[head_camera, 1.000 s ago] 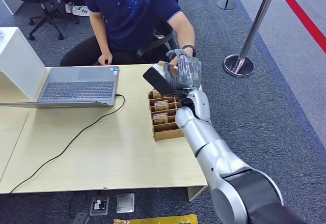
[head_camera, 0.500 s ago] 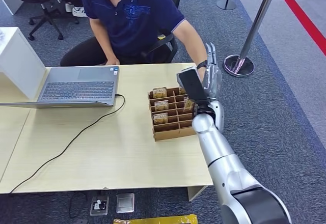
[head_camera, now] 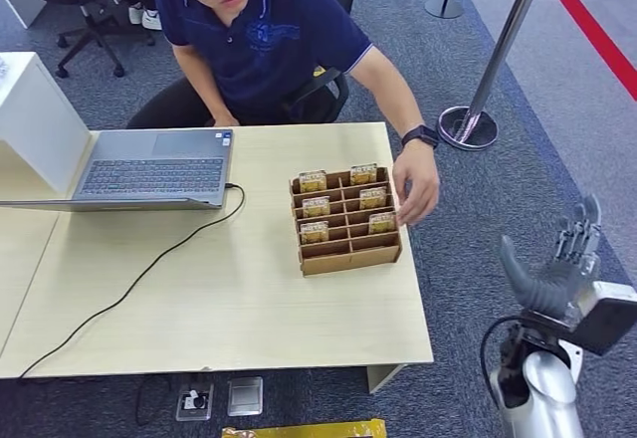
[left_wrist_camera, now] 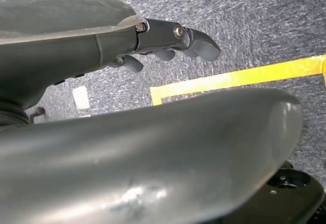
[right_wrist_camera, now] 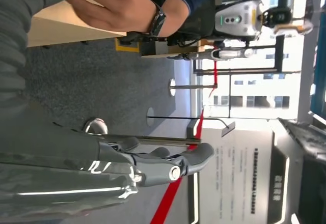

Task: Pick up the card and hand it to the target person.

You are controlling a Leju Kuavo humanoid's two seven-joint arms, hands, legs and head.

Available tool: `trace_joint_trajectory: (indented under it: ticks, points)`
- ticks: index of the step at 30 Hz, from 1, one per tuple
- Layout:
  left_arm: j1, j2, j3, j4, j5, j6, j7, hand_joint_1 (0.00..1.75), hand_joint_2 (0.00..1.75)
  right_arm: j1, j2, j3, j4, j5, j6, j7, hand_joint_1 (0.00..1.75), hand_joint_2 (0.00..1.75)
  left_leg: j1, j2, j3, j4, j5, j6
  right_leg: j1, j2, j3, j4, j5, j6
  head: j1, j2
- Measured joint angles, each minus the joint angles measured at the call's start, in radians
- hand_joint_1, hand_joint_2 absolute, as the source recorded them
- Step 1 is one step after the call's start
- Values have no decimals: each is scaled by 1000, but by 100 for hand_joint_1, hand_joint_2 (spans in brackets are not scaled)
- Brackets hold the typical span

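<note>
Fingers of the right hand [head_camera: 567, 274] spread and empty, off the table's right edge, well apart from the cards.

Grey thumb and darker fingers [head_camera: 578, 234] of that hand stand apart with nothing between them, low beside the pale wooden table [head_camera: 225, 289], over the grey carpet. Going left and forward from them comes the person's bare hand with a dark wristwatch [head_camera: 417, 179], touching the right end of the brown cardboard slotted card rack [head_camera: 345, 221]. Small tan cards [head_camera: 314, 205] stand upright in its slots, long edges running across the table. No card can be seen in the person's hand. The left hand [left_wrist_camera: 169, 40] hangs over the carpet, holding nothing, fingers loosely extended; the right hand is judged nearer the rack.
</note>
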Motion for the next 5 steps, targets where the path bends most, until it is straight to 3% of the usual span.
trace_joint_trajectory:
  ticks: [5]
  points:
    - [0, 4, 0, 0, -9, -4, 3, 0, 0, 120, 34, -192, -116, -43, 259, 43, 0, 175, 0, 1, 1, 0, 0, 0, 0, 0, 0, 0, 0, 0, -1, 0]
